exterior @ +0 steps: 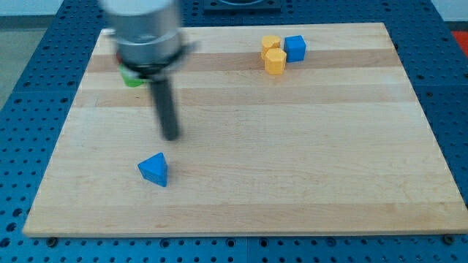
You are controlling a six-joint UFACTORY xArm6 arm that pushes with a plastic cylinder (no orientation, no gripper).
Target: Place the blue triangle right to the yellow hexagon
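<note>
The blue triangle (pixel 154 169) lies on the wooden board (pixel 292 161) at the lower left. The yellow hexagon (pixel 275 61) sits near the view's top, right of centre, touching a second yellow block (pixel 270 44) just above it. A blue cube (pixel 295 48) stands against their right side. My tip (pixel 170 136) rests on the board just above and slightly right of the blue triangle, with a small gap between them.
A green block (pixel 132 78) with a bit of red above it sits at the upper left, mostly hidden behind the arm's grey body (pixel 146 33). The board lies on a blue perforated table (pixel 29 88).
</note>
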